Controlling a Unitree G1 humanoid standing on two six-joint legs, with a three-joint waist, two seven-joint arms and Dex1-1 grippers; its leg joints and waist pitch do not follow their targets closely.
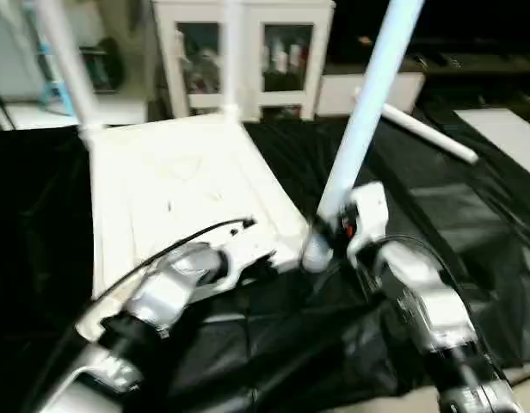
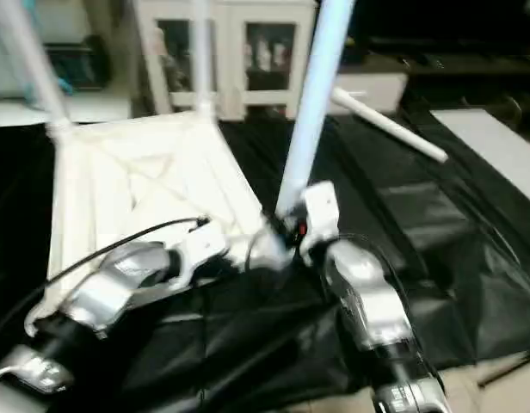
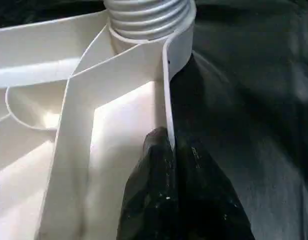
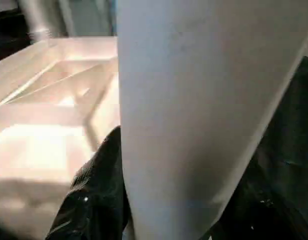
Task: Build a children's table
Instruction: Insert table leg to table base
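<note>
The children's table's white tabletop [image 1: 175, 185] lies underside up on the black-covered work table. Two white legs [image 1: 67, 60] [image 1: 231, 60] stand in its far corners. My right gripper [image 1: 338, 228] is shut on a third leg [image 1: 368, 103], which leans slightly with its lower end at the near right corner socket. In the right wrist view that leg [image 4: 204, 100] sits between the black fingers [image 4: 99, 190]. My left gripper [image 3: 169, 145] is shut on the tabletop's rim [image 3: 166, 75], just short of the leg's threaded end [image 3: 149, 17]. A fourth leg [image 1: 424, 133] lies loose at the back right.
A white cabinet with glass doors [image 1: 248, 52] stands behind the work table, with a low white box [image 1: 368, 90] beside it. A pale flat slab [image 1: 506, 133] lies at the right. The black cloth's front edge [image 1: 523, 379] runs near my right forearm.
</note>
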